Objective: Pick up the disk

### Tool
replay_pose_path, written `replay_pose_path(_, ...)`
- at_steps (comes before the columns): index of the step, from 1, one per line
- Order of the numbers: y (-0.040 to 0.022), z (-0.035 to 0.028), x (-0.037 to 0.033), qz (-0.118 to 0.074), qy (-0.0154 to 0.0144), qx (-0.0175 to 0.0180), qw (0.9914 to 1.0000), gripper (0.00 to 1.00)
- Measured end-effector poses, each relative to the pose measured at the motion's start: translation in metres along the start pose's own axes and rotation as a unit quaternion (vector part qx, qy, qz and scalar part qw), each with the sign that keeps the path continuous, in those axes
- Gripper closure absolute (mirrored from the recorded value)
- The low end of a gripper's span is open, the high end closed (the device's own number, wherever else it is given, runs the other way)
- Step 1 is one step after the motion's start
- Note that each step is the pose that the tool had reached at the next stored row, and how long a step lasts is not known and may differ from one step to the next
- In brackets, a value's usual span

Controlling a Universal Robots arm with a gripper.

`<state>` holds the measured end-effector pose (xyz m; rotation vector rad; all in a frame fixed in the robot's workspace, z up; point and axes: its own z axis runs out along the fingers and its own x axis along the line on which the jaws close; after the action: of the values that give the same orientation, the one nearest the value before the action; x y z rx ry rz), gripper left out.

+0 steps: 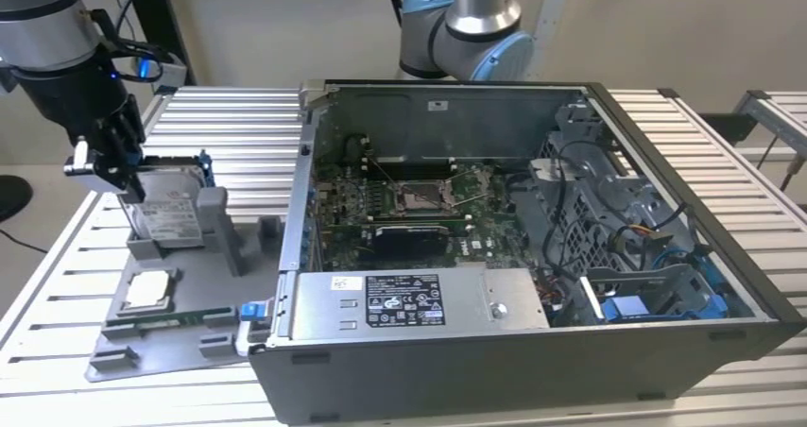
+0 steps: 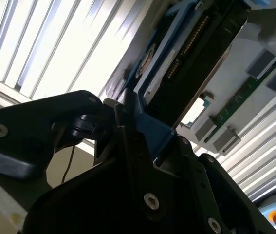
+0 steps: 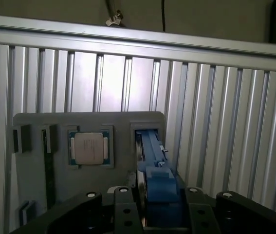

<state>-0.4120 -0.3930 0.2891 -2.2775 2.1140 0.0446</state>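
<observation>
The disk (image 1: pixel 173 212) stands on edge in a slot of the grey holder tray (image 1: pixel 158 337) at the exterior view's left, its white label facing out and its blue bracket around it. My gripper (image 1: pixel 124 179) has come down on its upper edge. In both wrist views the blue bracket (image 3: pixel 153 161) sits pressed between my two black fingers (image 3: pixel 126 210). The second wrist view shows the disk's dark connector edge (image 2: pixel 196 58) running away from my gripper (image 2: pixel 150 141). The gripper (image 3: pixel 157 214) is shut on the disk, which still rests in its slot.
A small square CPU chip (image 1: pixel 149 289) and a green memory stick (image 1: pixel 170 319) lie in the same tray. An open computer case (image 1: pixel 530 361) with a grey power-supply box (image 1: pixel 417 299) stands to the exterior view's right. A second arm (image 1: pixel 473 30) rises behind it. The table is slatted aluminium.
</observation>
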Motion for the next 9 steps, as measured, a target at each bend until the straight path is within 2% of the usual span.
replay_pose_path(2, 0.0000, 0.0006, 0.0000, 0.000, 0.0001, 0.0005, 1.00000, 1.00)
replay_pose_path(6, 0.0002, 0.0065, 0.0003, 0.000, 0.0007, 0.0077, 0.99997, 1.00)
replay_pose_path(9, 0.0002, 0.0072, 0.0003, 0.000, 0.0014, 0.0081, 0.99997, 1.00)
